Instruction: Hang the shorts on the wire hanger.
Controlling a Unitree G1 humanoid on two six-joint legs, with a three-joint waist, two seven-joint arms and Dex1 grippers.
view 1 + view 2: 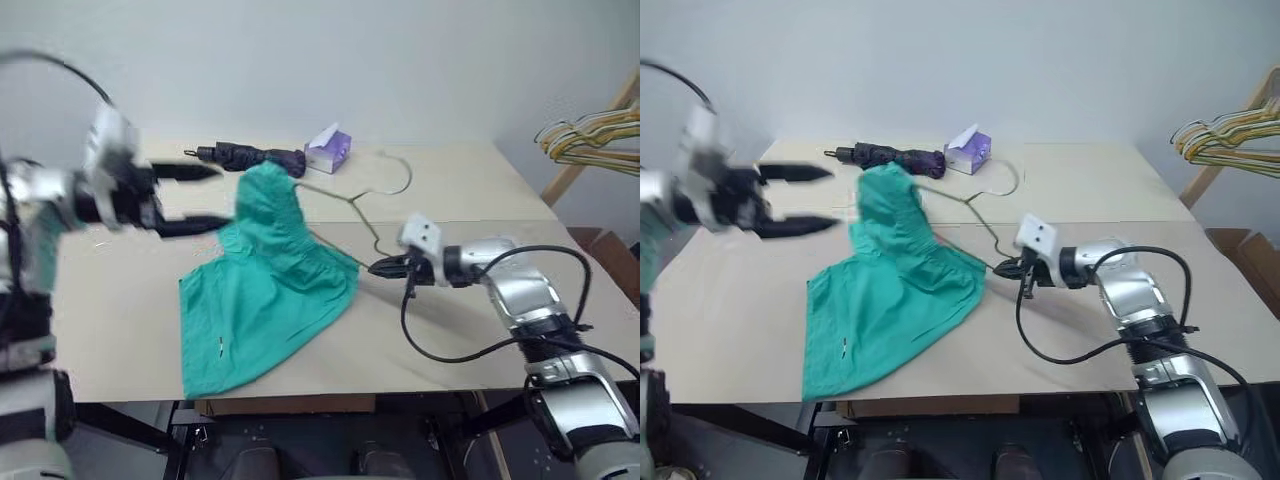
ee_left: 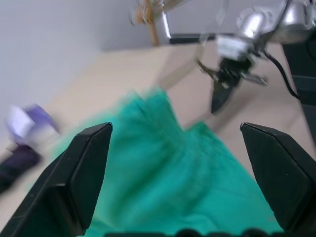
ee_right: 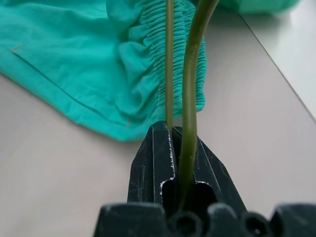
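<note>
The shorts (image 1: 265, 300) are spread on the pale worktop (image 1: 120, 320), with one end lifted into a peak near the middle. The wire hanger (image 1: 365, 205) is threaded into them: its thin frame is seen emerging from the gathered waistband, and its hooked top is raised toward the far side of the worktop. The hanger's near corner is clamped in the right tool (image 1: 385, 267), whose black fingers (image 3: 155, 158) are pressed shut on the wire just beside the waistband's edge. The left tool (image 1: 200, 197) is held in the air beside the raised peak of the fabric, its two fingers (image 2: 81, 170) spread wide with nothing between them; whether the lower finger brushes the cloth cannot be told, as the view is blurred. Behind the shorts, a dark folded umbrella (image 1: 250, 155) and a small purple tissue box (image 1: 330, 150) lie side by side. A bunch of coloured hangers (image 1: 590, 140) is seen hanging from a wooden rack beyond the worktop's far right.
</note>
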